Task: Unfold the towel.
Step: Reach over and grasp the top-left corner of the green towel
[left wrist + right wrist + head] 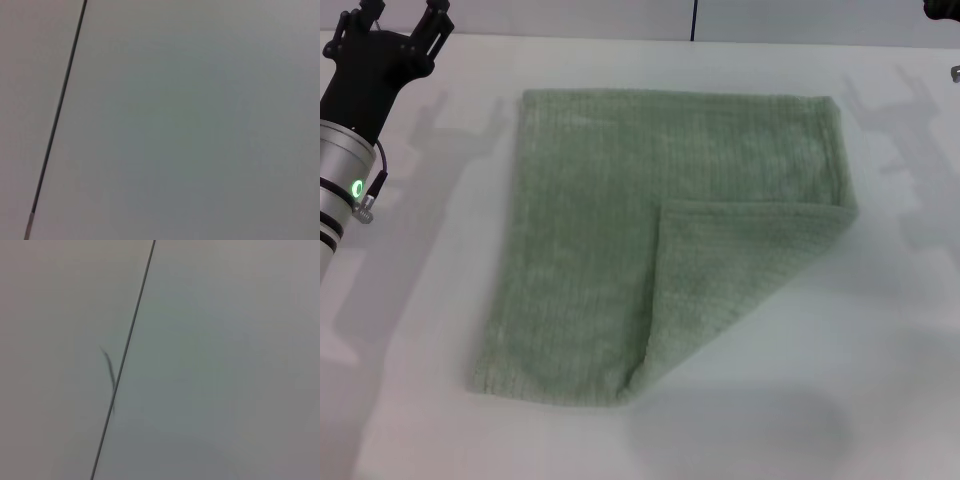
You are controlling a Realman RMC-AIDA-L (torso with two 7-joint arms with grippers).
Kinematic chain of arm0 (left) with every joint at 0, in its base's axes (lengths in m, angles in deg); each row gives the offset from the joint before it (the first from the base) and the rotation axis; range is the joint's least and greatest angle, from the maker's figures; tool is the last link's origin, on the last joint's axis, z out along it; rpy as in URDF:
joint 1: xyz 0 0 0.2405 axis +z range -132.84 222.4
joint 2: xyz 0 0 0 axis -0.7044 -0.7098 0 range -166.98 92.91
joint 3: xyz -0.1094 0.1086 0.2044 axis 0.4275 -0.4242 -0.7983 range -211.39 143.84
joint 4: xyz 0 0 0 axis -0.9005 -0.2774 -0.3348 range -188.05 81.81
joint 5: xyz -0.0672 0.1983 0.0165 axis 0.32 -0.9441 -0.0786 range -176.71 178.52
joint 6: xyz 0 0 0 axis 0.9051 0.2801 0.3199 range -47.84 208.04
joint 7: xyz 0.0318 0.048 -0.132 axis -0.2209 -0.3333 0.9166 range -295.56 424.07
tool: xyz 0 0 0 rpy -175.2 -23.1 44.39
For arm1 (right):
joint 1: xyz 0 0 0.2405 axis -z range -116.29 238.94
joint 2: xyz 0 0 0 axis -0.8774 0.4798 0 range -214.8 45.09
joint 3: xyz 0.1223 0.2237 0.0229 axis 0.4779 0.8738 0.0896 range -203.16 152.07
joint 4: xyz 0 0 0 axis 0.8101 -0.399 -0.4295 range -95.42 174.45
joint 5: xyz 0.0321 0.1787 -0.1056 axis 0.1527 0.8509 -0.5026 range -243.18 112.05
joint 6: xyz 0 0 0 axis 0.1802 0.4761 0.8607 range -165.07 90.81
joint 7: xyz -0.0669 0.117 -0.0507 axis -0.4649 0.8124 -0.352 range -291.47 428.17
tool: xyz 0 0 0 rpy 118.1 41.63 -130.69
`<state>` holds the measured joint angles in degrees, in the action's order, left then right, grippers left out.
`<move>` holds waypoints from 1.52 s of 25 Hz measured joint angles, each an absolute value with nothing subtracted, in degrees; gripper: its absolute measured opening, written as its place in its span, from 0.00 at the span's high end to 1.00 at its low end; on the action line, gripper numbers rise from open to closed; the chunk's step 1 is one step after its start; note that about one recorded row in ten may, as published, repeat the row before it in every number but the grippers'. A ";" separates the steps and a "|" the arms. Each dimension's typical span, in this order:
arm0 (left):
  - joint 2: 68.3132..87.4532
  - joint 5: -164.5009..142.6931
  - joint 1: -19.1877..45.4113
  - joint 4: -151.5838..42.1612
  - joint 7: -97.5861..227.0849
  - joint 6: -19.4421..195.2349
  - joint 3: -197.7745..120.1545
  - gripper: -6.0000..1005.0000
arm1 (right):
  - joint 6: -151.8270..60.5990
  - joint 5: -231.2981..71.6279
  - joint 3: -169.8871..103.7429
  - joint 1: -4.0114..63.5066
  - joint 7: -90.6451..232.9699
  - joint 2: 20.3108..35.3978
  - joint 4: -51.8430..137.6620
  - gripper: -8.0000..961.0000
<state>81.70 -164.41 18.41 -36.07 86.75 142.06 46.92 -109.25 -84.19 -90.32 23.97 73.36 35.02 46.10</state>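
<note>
Towel (600,250) lies flat, corner folded.

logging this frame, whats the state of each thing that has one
towel: flat on the table, near right corner folded over onto it
left gripper: raised at far left, jaws open, empty
right gripper: at far right edge, mostly out of view

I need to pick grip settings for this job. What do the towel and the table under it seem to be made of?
The towel looks like soft terry cloth, pale sage green and matte: fine ribbed rows run across it, and its near right corner lies folded over in a limp flap. The table appears to be a smooth, hard white surface, perhaps laminate, showing soft shadows and no grain. The exact material is unclear.
</note>
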 joint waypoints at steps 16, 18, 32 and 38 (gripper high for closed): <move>81.32 -164.51 17.56 -36.07 84.15 142.56 39.77 0.54 | -109.38 -84.20 -90.32 24.10 73.36 35.02 46.10 0.21; 81.15 -164.51 16.86 -36.07 85.28 141.71 38.10 0.59 | -109.38 -84.20 -90.32 24.15 73.36 35.02 46.10 0.21; 81.54 -164.50 7.49 -36.07 86.93 116.64 34.05 0.99 | -109.39 -84.20 -90.32 24.15 73.36 35.02 46.10 0.21; 81.72 -164.20 4.34 -36.05 87.24 107.58 34.12 1.00 | -109.37 -84.41 -90.32 24.08 73.55 35.02 46.04 0.21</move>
